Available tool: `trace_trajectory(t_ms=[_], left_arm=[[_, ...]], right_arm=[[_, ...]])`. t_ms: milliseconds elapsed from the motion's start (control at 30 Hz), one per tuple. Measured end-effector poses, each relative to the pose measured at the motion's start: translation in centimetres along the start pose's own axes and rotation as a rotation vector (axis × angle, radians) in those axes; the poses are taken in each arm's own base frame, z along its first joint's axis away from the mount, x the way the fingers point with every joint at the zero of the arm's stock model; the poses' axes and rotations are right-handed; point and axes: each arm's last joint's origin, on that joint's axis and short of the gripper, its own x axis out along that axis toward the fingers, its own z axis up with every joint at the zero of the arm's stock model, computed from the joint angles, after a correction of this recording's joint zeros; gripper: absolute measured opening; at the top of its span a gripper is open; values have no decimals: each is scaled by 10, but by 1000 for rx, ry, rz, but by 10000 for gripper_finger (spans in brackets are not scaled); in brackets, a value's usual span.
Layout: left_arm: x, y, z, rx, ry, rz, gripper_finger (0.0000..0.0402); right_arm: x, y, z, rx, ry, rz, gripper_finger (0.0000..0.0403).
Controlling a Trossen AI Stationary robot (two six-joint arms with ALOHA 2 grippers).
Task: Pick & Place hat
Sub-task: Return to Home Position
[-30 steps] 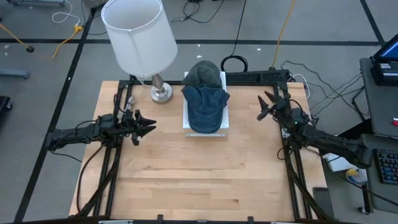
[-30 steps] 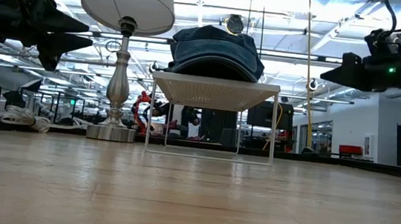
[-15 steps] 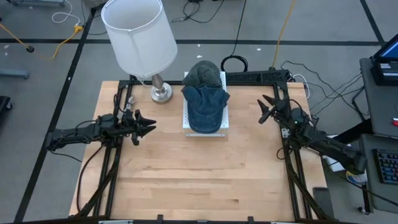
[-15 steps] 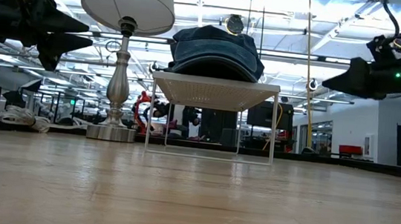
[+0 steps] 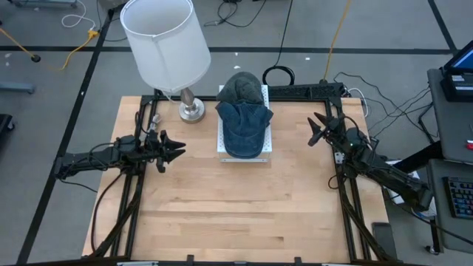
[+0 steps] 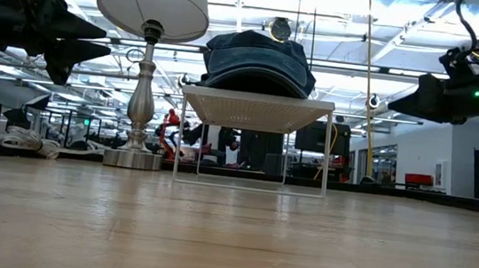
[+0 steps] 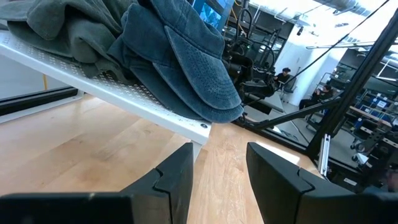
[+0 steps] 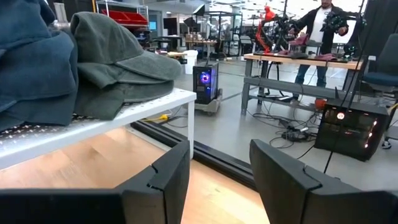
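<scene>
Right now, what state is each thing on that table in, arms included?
Blue caps: stacked on the shelf.
Grey caps: lying on the shelf's far end, behind them.
Shelf: upright, loaded.
Lamp: upright beside the shelf.
Left arm: raised over the table's left side, jaws open, empty.
Right arm: raised at the table's right edge, jaws open, empty.

One camera looks straight down on my counter point(image 5: 222, 207), one level across it; two behind my left end effector point(image 7: 219, 149) and right end effector point(image 8: 219, 146) face the shared shelf point(image 7: 143, 99) closely.
</scene>
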Motion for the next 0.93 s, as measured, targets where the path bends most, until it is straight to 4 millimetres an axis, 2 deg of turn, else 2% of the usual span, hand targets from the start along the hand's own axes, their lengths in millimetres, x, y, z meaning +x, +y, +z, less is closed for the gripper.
trace_trajectory(t_ms=[933], left_arm=[[0,0,0,1,0,0,152]], right_arm=[[0,0,5,13,-46,-4,162]])
